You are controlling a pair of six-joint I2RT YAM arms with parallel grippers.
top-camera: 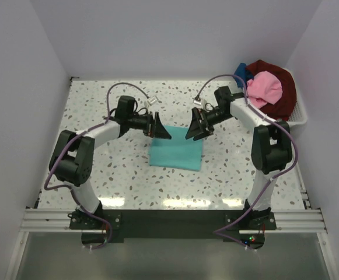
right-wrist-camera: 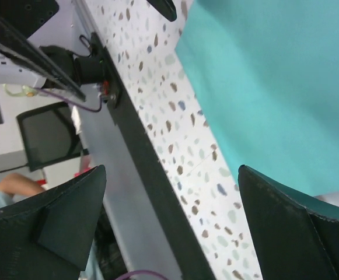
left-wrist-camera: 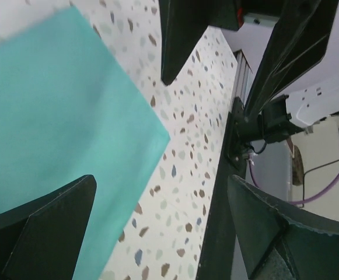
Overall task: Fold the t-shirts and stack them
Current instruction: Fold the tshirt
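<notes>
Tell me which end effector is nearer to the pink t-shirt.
Right. The right end effector is over the far right corner of the teal t-shirt, left of the pink t-shirt. The left end effector is over the teal one's far left corner, farther off.

Bare tabletop point(top-camera: 99, 99) lies open from 7 round to 12 o'clock of the folded teal t-shirt point(top-camera: 176, 154). At 2 o'clock the white basket point(top-camera: 299, 118) and its heaped shirts point(top-camera: 266, 87) block the corner — walls point(top-camera: 175, 35) close three sides. Left tool point(top-camera: 161, 132) and right tool point(top-camera: 194, 132) leave a narrow gap between them.
</notes>
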